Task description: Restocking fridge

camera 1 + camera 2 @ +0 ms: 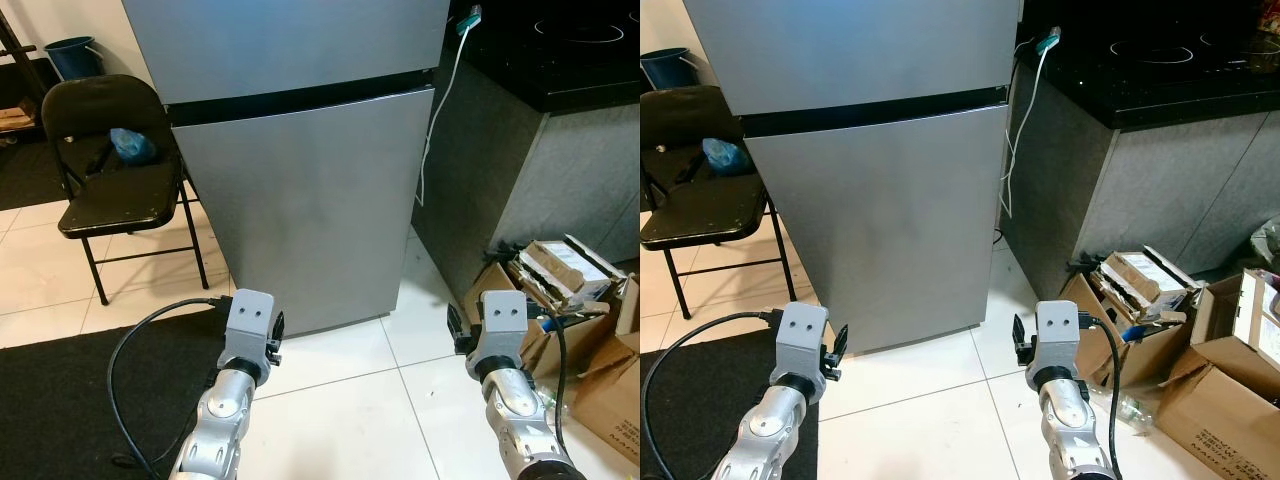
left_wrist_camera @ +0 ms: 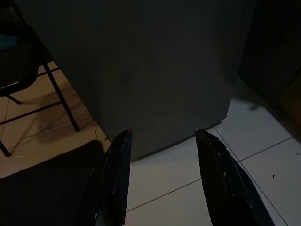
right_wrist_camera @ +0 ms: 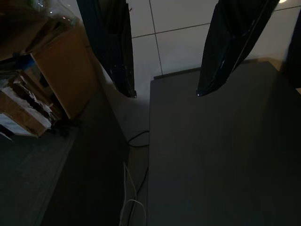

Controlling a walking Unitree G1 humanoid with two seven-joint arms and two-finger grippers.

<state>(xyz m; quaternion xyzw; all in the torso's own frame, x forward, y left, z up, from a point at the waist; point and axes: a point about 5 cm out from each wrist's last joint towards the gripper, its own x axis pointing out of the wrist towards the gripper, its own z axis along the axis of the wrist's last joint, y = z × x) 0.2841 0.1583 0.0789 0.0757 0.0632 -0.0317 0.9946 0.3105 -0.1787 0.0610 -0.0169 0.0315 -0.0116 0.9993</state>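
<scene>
Grippers: our left gripper (image 2: 162, 136) and right gripper (image 3: 164, 92) spread wide, empty, low over tiles.
Fridge (image 1: 300, 190): directly ahead, both doors closed.
Advice: we should hook the lower door's edge squarely before pulling.

White tiled floor (image 1: 350, 400), black mat (image 1: 60, 400), folding chair (image 1: 115, 190), dark counter (image 1: 1160, 90), cardboard boxes (image 1: 1200, 340).

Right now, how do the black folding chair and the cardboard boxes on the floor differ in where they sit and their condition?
The black folding chair stands upright to the left of the fridge, while the cardboard boxes lie on the floor to its right, against the counter. The chair is intact and carries a blue bag; the boxes are torn open and crumpled. Both rest on the tiled floor.
</scene>
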